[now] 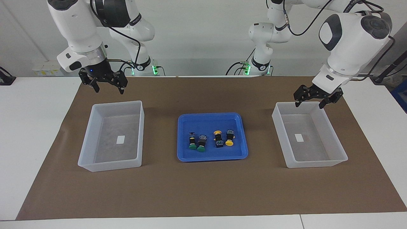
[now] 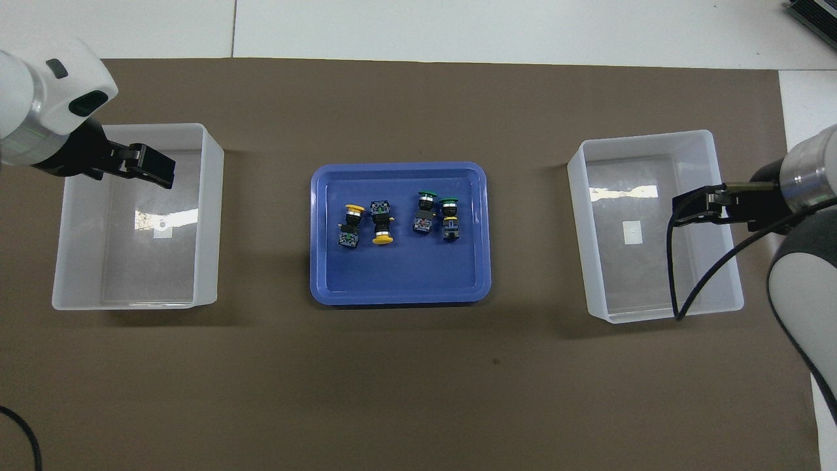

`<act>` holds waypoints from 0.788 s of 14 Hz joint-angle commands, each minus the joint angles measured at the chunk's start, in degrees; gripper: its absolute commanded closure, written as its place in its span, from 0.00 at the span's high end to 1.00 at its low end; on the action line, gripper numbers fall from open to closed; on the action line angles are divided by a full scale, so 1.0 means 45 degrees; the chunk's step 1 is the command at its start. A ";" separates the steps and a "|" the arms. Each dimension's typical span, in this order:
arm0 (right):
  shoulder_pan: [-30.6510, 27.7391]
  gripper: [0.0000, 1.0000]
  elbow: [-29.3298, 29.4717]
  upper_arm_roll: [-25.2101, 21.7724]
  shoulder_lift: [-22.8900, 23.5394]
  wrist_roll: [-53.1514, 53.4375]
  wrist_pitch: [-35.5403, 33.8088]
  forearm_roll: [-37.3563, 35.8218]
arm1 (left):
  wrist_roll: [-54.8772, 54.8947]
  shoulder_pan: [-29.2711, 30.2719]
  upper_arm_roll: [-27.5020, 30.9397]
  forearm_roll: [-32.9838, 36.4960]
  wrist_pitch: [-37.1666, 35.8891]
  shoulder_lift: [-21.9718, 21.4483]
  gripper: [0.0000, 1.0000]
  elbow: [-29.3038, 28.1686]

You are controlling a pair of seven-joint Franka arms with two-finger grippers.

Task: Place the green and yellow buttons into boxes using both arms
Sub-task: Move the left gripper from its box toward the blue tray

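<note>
1. Buttons, facing view: green pair [image 1: 196, 142] and yellow pair [image 1: 223, 139] lie in the blue tray [image 1: 212, 157] between two boxes. Left gripper [image 1: 313, 102], fingers spread and empty, hangs over the box [image 1: 318, 163] at its end; right gripper [image 1: 107, 89], spread and empty, hangs over its box [image 1: 109, 167]
2. Overhead view: greens [image 2: 436, 214] toward the right arm's end, yellows [image 2: 367, 226] beside them. Left gripper [image 2: 160, 176] and right gripper [image 2: 682, 212] each cover a box

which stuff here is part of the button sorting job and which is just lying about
Job: two green buttons, two yellow buttons, box under the open right gripper, box under the open left gripper.
Lying about: blue tray holding the buttons, brown mat.
</note>
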 commanded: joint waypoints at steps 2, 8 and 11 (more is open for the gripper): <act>-0.0206 1.00 -0.0364 0.0140 -0.0301 -0.0088 0.0213 0.0002 | -0.2223 -0.1474 0.0133 0.0349 0.0689 0.0118 1.00 -0.0333; -0.0128 1.00 -0.0403 0.0140 -0.0301 -0.0068 0.0349 0.0002 | -0.4726 -0.2668 0.0036 0.0231 0.3985 0.0157 1.00 -0.2674; 0.0182 1.00 -0.0732 0.0140 -0.0282 0.0048 0.1459 0.0002 | -0.4727 -0.2884 0.0035 0.0153 0.5201 0.0506 1.00 -0.3363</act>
